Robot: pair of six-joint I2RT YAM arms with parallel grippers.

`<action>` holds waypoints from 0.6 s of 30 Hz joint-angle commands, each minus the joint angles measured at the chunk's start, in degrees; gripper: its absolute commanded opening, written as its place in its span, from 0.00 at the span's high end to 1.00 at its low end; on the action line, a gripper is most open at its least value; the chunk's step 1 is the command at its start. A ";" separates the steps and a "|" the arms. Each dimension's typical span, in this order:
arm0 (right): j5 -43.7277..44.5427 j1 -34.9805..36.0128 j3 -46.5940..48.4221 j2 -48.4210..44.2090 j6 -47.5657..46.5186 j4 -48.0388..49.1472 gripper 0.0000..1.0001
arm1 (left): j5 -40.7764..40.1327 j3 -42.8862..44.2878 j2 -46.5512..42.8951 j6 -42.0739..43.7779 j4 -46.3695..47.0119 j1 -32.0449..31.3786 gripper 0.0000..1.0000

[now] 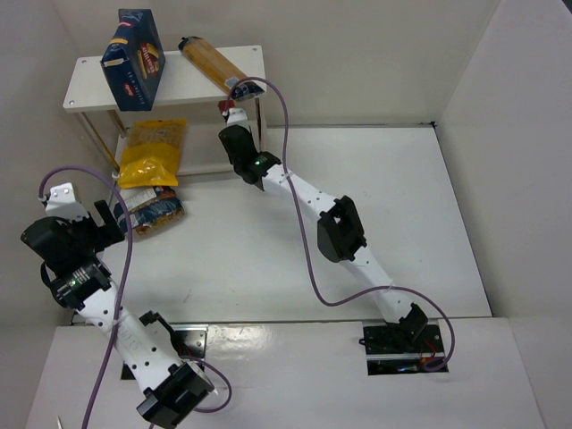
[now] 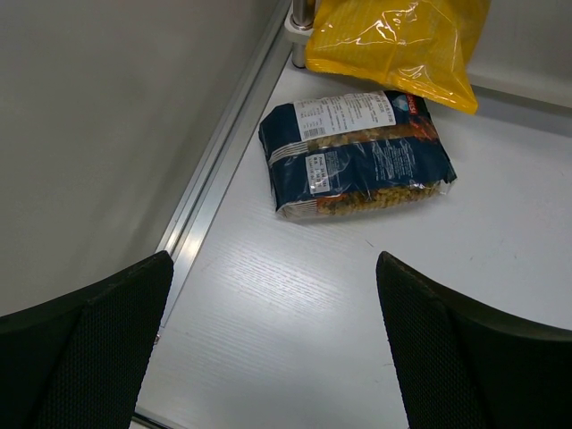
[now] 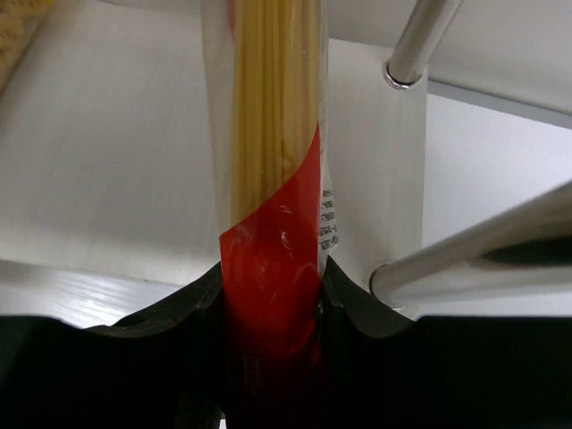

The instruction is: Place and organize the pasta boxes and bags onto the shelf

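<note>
The white shelf (image 1: 88, 70) stands at the far left. The dark blue carton (image 1: 134, 58) and the clear spaghetti bag (image 1: 213, 63) lie on its top board. The yellow pouch (image 1: 154, 152) hangs over the front of the lower board; it also shows in the left wrist view (image 2: 393, 40). The plump dark blue bag (image 1: 152, 207) lies on the table in front of it and shows in the left wrist view (image 2: 357, 152). My right gripper (image 1: 234, 114) is shut on the red spaghetti pack (image 3: 273, 268), which points in over the lower board (image 3: 107, 152). My left gripper (image 2: 277, 344) is open and empty, short of the blue bag.
Metal shelf legs (image 3: 418, 40) stand just right of the red pack, and a bar (image 3: 474, 246) runs beside my right gripper. A wall (image 2: 107, 134) and a metal floor rail (image 2: 219, 183) run along the left of the blue bag.
</note>
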 commanded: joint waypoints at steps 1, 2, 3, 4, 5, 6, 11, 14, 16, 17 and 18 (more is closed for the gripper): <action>2.09 -0.08 14.28 1.68 3.69 2.18 1.00 | 1.46 -0.25 -0.53 0.87 1.57 0.52 0.00; 2.09 -0.08 17.73 3.43 3.70 0.16 1.00 | 1.46 -0.25 -0.53 0.87 1.57 0.52 0.00; 2.09 -0.08 19.85 5.01 4.22 -1.51 1.00 | 1.46 -0.25 -0.53 0.87 1.57 0.52 0.00; 2.09 -0.08 19.35 5.03 4.22 -1.53 1.00 | 1.46 -0.25 -0.53 0.87 1.57 0.52 0.00; 2.09 -0.08 19.35 5.03 4.22 -1.53 1.00 | 1.46 -0.25 -0.53 0.87 1.57 0.52 0.00; 1.57 -0.08 19.35 5.55 4.22 -2.23 1.00 | 1.46 -0.25 -0.53 0.87 1.57 0.52 0.00; 1.56 -0.08 19.35 6.08 4.75 -3.28 1.00 | 1.98 -0.25 -0.53 0.87 1.57 0.52 0.00; 1.56 -0.08 19.35 6.70 4.75 -3.29 1.00 | 1.98 -0.25 -0.53 0.87 1.57 0.52 0.00; 1.04 -0.08 19.35 7.22 4.75 -3.29 0.99 | 1.98 -0.25 -0.53 0.87 1.57 0.52 0.00; 1.04 -0.08 19.35 7.23 4.75 -3.29 0.99 | 1.98 -0.25 -0.53 0.87 1.57 0.52 0.00; 1.04 -0.08 19.35 7.84 4.75 -3.29 0.94 | 1.98 -0.25 -1.06 1.39 1.57 0.52 0.00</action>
